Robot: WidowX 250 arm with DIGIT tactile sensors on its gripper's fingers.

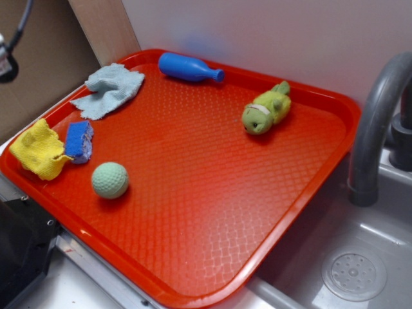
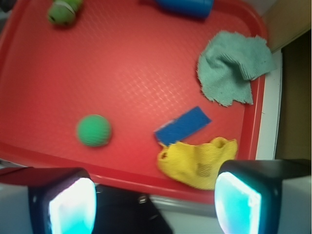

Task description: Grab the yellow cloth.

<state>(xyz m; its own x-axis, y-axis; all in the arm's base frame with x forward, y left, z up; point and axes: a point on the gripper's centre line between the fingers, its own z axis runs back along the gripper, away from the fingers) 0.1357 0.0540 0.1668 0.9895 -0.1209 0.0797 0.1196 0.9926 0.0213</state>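
Gripper (image 2: 155,207): jaws wide, empty; crumpled yellow woven cloth (image 2: 197,162) touches blue rectangular sponge (image 2: 183,125), risking snagging both.

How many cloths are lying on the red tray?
2. The yellow cloth lies at the tray's left edge beside the blue sponge; the pale blue-grey cloth lies in the far left corner.
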